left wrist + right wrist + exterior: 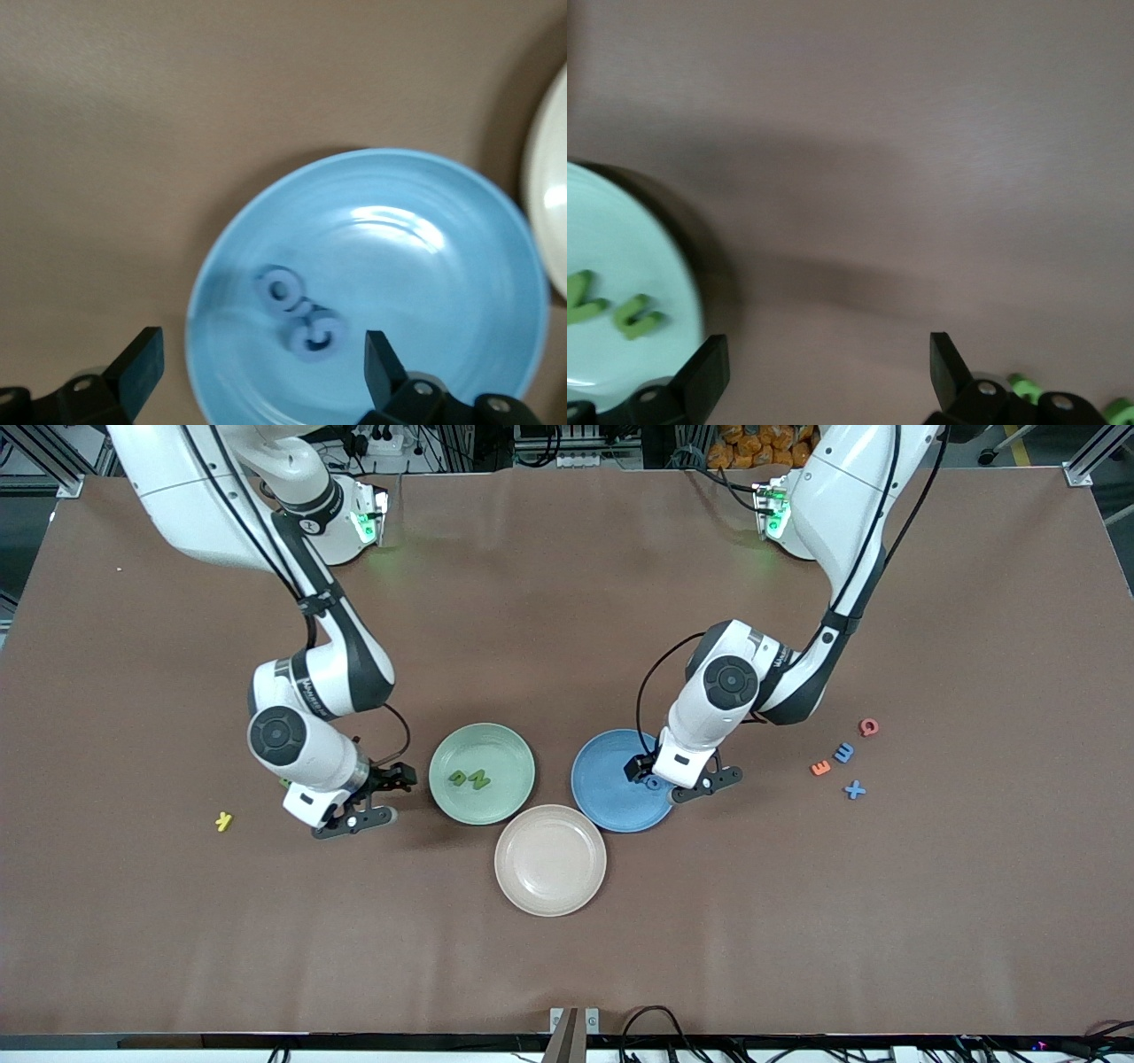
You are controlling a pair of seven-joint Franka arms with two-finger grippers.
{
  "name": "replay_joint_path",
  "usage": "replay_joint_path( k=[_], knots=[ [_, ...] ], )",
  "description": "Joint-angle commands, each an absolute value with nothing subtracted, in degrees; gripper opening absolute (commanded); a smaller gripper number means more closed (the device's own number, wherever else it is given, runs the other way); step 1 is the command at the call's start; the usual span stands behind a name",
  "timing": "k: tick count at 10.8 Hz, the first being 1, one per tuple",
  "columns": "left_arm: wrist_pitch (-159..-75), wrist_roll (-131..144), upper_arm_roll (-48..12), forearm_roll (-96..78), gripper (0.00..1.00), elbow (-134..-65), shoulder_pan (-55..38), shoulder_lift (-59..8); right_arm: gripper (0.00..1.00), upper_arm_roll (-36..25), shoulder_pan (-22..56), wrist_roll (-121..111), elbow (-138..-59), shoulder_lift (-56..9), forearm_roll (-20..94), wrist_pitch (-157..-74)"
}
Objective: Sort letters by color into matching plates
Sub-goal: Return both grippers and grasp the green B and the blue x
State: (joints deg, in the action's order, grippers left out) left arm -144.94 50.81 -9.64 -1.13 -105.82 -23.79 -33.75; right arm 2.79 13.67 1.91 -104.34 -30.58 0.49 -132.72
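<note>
A: Item one, table (567, 957). Brown mat, wide bare stretches along the edge nearest the front camera and at both arm ends.

B: Plates?

A: Three, clustered mid-table. Green plate (482, 773) toward the right arm's end; blue plate (617, 781) toward the left arm's end; cream plate (550, 860) nearest the front camera, at about six o'clock of the gap between the other two. The cream rim lies just beside both neighbours; whether it touches them cannot be told.

B: Arms?

A: Right gripper (376, 797) is low over bare mat just off the green plate's rim, at that plate's nine o'clock in the front view, fingers spread wide, nothing between them. Left gripper (678, 782) is over the blue plate's rim at its three o'clock, fingers also spread wide and empty.

B: Letters?

A: Two green letters (469, 779) lie in the green plate, near its centre, side by side. Two blue letters (299, 313) lie in the blue plate, touching, a little off centre toward the left gripper. More green letters (1023, 386) sit on the mat by the right gripper, mostly hidden. Loose group toward the left arm's end: blue letter E (844, 753), blue letter X (855, 789), two red letters (868, 727). One yellow letter (224, 821) sits alone toward the right arm's end, open mat around it.
</note>
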Motion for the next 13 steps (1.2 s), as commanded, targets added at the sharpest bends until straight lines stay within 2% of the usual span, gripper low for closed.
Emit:
replay_joint_path(
  k=[1,9,13],
  knots=[
    [-140.1,44.49,-9.67,3.16,1.0,-105.12,-20.84,-33.49,1.0,3.34,8.01,-5.77,-103.62,-30.94,-1.58,-132.19],
    [-132.01,24.6,-9.84,3.43,1.0,-105.99,-8.02,-28.48,1.0,3.87,-1.31,-39.09,-104.76,-31.29,-4.92,-132.89],
    [-131.66,18.47,-9.76,3.6,1.0,-106.26,1.12,-26.72,1.0,5.19,-5.44,-42.63,-114.84,-28.4,-4.83,-143.67]
  ],
)
